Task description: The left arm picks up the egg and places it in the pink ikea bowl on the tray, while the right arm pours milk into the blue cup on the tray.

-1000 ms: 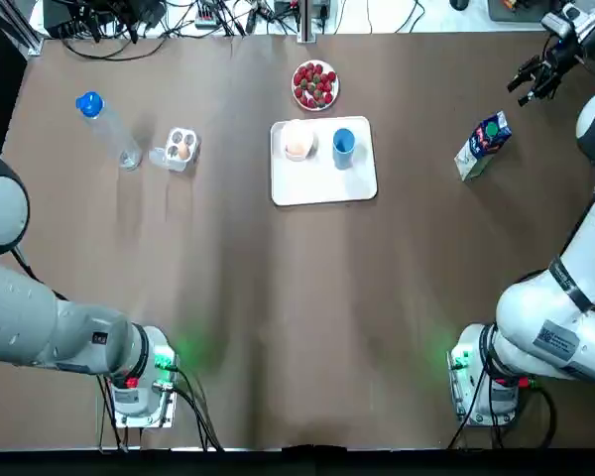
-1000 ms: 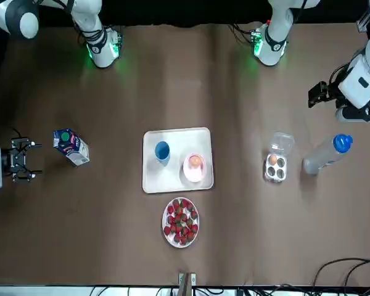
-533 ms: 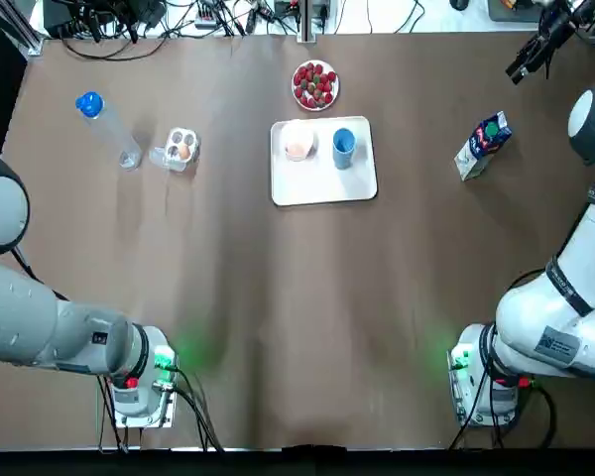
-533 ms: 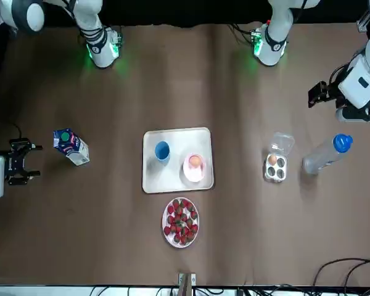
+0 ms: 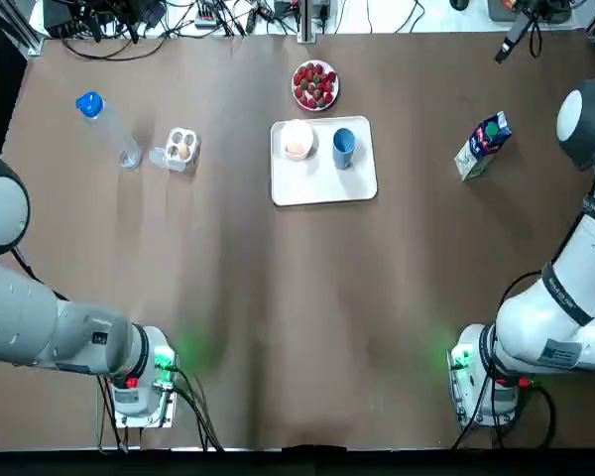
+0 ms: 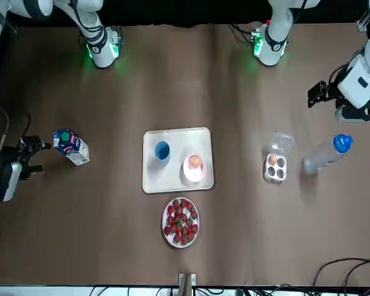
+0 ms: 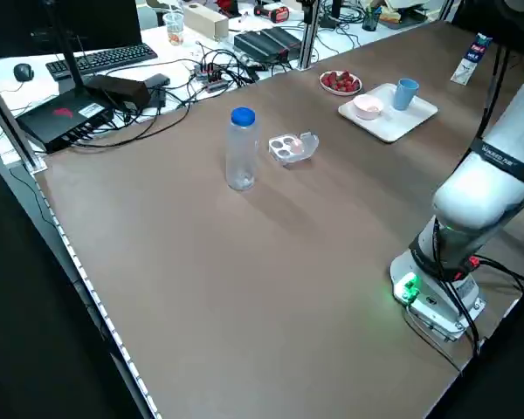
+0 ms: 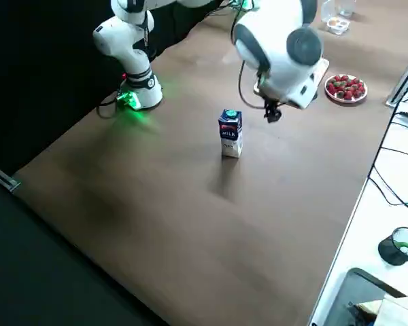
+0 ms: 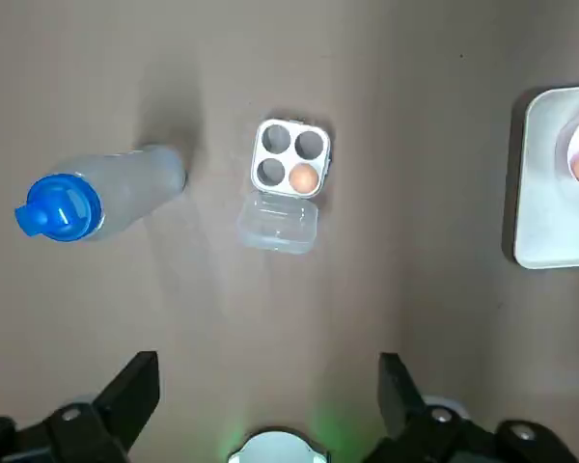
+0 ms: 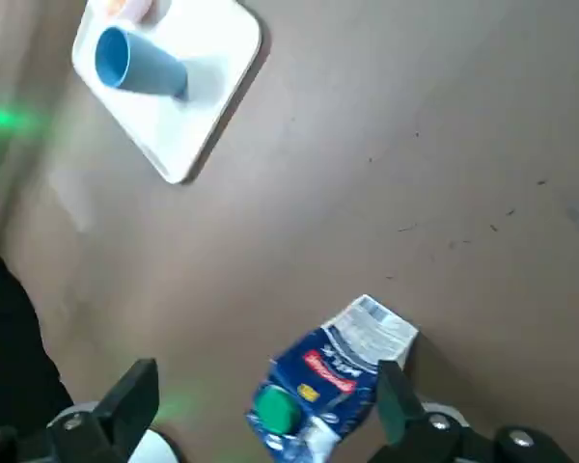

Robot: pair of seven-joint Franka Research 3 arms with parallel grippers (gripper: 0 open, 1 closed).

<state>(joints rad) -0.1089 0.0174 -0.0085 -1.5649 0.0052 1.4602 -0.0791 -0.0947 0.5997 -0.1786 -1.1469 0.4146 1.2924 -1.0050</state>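
Front view showed an egg [image 6: 195, 161] lying in the pink bowl [image 6: 193, 173] on the white tray [image 6: 172, 185], which sat mid-desk toward the far edge. The blue cup [image 6: 162, 150] stood upright on the same tray, just beside the bowl. My left gripper [image 6: 317, 94] hung near the left edge of the desk, its jaws released and spread wide, holding nothing. Under it were a clear egg carton [image 6: 275, 165] with one brown egg in a pocket, and beside that a water bottle [image 6: 324, 154] with a blue cap. My right gripper [image 6: 37, 157] hovered by the far right corner, jaws likewise released and empty. The milk carton [image 6: 71, 147] stood upright on the desk near the right edge, close to that gripper but not touching it, well apart from the tray. A plate of strawberries [image 6: 180, 222] sat just beyond the tray, by the far edge.
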